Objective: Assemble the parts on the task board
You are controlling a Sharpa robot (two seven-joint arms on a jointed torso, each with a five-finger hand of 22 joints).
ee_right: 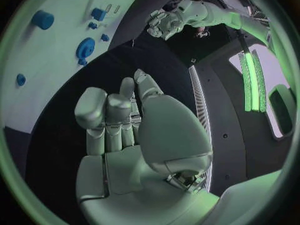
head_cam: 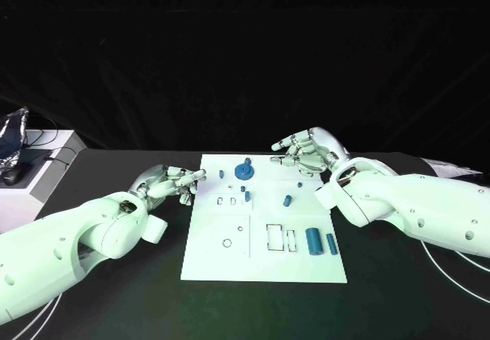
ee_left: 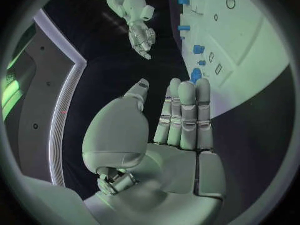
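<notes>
At the far left of the head view a white box (head_cam: 46, 166) stands at the edge of the black surface (head_cam: 122, 283), with a dark cable and a small dark object lying on it.

The left hand (head_cam: 168, 183) hovers just beside the left edge of the task board (head_cam: 219, 248), near its upper half. It holds nothing. In the left wrist view its fingers (ee_left: 186, 112) lie straight and pressed side by side, with the thumb standing a little apart from them, and the palm is bare.

The task board lies flat in the middle of the surface. On it, near the far edge, sits a round blue gear-like part (head_cam: 244, 171), with a small blue peg (head_cam: 221, 173) to its left. Nearer the middle are a few small blue pieces (head_cam: 246, 195), and further right a short blue piece (head_cam: 288, 201). Toward the near right, two blue cylinders (head_cam: 321, 242) lie side by side next to a rectangular outline. A small ring mark (head_cam: 226, 243) shows on the near left of the board.

The right hand (head_cam: 306, 152) hangs over the board's far right corner, beside the gear-like part and not touching it. It holds nothing; in the right wrist view its fingers (ee_right: 107, 117) are curled loosely inward, close together, with the thumb alongside.
</notes>
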